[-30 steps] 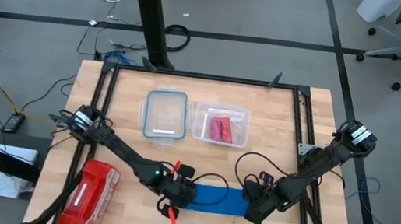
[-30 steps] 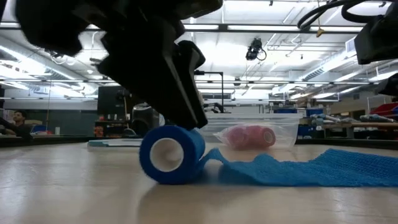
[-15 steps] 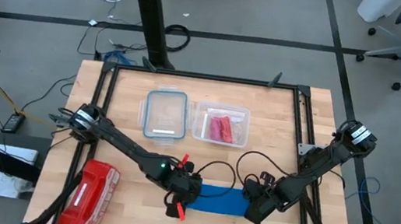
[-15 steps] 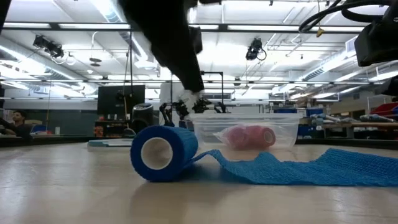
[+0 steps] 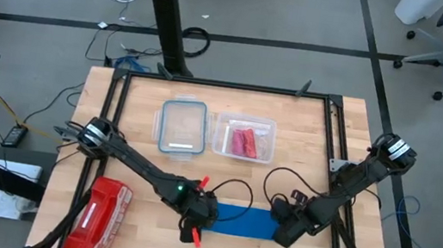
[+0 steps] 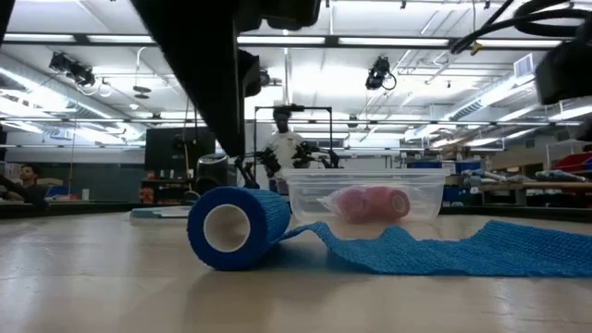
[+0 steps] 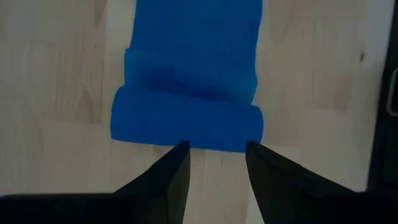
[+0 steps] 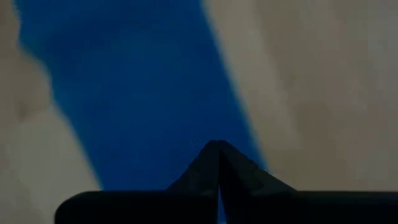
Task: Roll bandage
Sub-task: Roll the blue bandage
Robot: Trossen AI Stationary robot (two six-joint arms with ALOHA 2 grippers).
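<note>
The blue bandage lies near the table's front edge. Its rolled part rests on its side, and a flat, wrinkled strip runs from it toward the table's right. My left gripper hangs open just above the roll, pointing steeply down, with its fingertips over the roll's near side and clear of it. At the strip's right end, my right gripper stands shut over the blue band. My right gripper presses its shut fingertips down on the flat strip near its right end. It comes from above and points steeply down. The strip lies flat on the table under it, and the fingers hide the exact spot.
A clear tub holding red-pink rolls stands at the far middle, with a flat clear lid to its left. A red zip pouch lies at the near left. Black frame rails run along the table's edges.
My left gripper has risen off the roll and rolled about its wrist, and its fingers have stayed open. The roll has shifted a little toward the table's left and now stands free, while the strip stays on the table. My right gripper has kept still.
</note>
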